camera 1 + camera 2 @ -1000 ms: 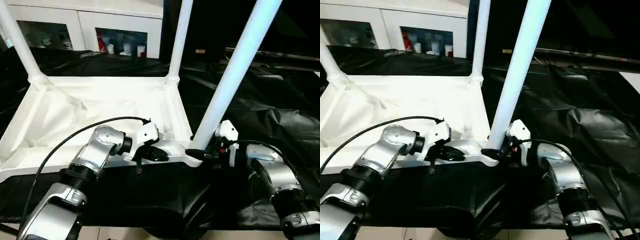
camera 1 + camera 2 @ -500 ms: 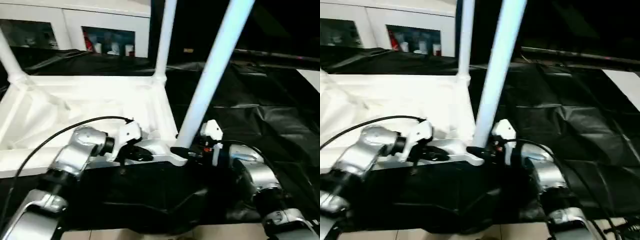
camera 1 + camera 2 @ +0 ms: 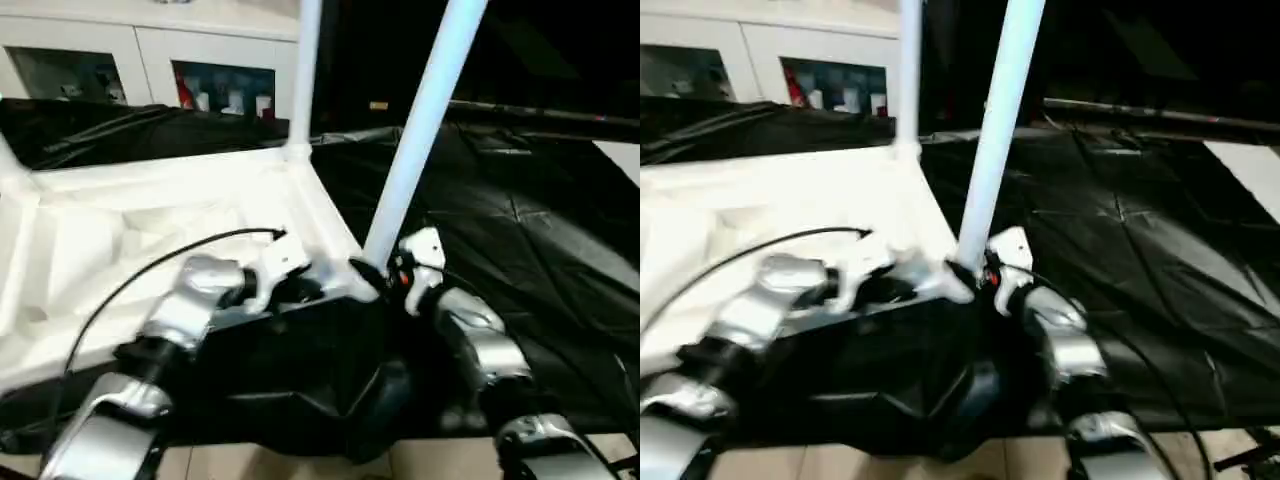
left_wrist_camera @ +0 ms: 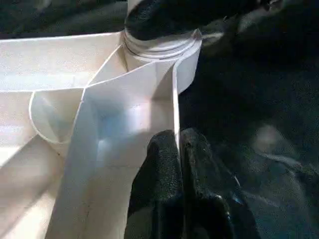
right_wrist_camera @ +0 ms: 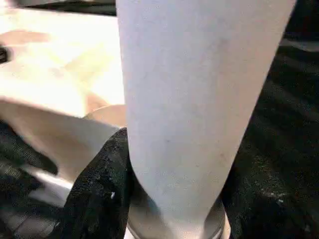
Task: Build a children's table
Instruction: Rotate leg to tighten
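On the black-draped work table (image 3: 520, 230), the upturned white plastic rectangular tabletop (image 3: 150, 230) lies at my eleven o'clock. My right gripper (image 3: 385, 278) clamps the long white tapered tube leg (image 3: 420, 125), rising toward one o'clock from its corner socket. My left gripper (image 4: 178, 174) pinches the tabletop's rim.

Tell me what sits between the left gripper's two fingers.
In the left wrist view, the left gripper pinches the thin side wall of the white tabletop, just below the corner socket holding the near leg.
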